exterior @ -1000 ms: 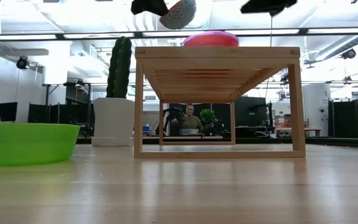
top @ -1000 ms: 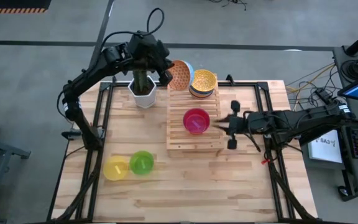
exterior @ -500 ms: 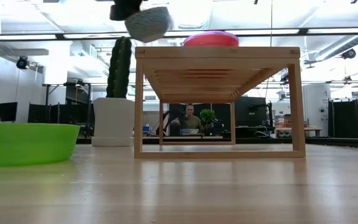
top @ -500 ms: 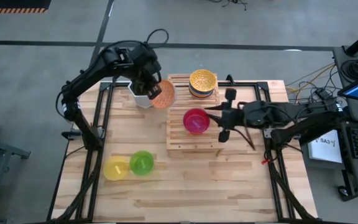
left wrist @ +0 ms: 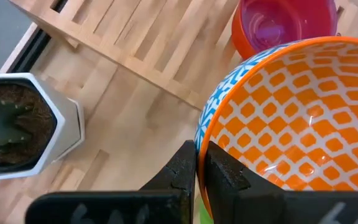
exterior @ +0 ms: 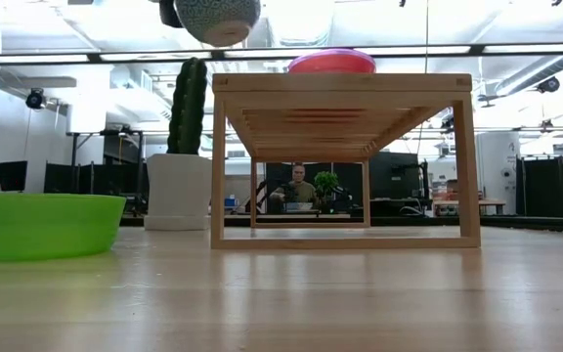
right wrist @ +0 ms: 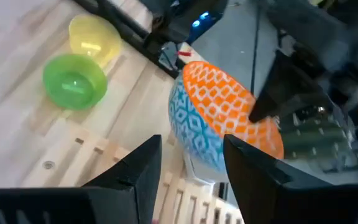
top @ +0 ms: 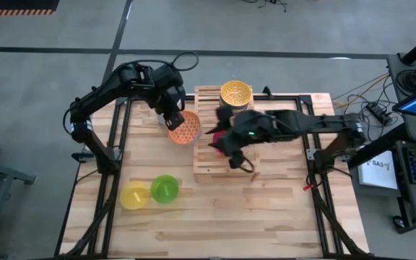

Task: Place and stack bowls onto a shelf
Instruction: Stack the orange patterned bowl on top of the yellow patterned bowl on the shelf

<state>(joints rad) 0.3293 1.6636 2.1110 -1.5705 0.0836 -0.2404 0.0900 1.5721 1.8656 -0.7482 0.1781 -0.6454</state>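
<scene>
My left gripper (top: pixel 173 119) is shut on the orange lattice-patterned bowl (top: pixel 185 131), which hangs in the air just left of the shelf (top: pixel 222 167); its blue-white outside (exterior: pixel 218 18) shows in the low view. My right gripper (right wrist: pixel 191 163) is open and reaches across the shelf top (top: pixel 217 139), fingers toward that bowl, touching nothing. It hides most of the purple bowl (left wrist: pixel 284 25), which sits inside a red-orange one on the shelf. A yellow lattice bowl (top: pixel 235 94) tops a stack at the shelf's far end. A yellow bowl (top: pixel 133 195) and a green bowl (top: pixel 165 188) rest on the table. My left gripper pinches the lattice bowl's rim (left wrist: pixel 200 142), one finger inside the bowl and one outside. The fingers slant down onto it from the far left side. The bowl hangs clear of table and shelf, with its opening mostly upward.
The white cactus pot (left wrist: pixel 23 130) stands on the table just beyond the held bowl, close under my left arm. The shelf's strip nearer than the purple bowl is bare slats. Bare tabletop lies toward the near edge and the right (top: pixel 266 217).
My left gripper has carried the lattice bowl from above the shelf's far left corner toward the near edge, to the shelf's left side, turning its opening more upward. My right gripper has swept from the shelf's right edge toward the table's left, across the purple bowl.
</scene>
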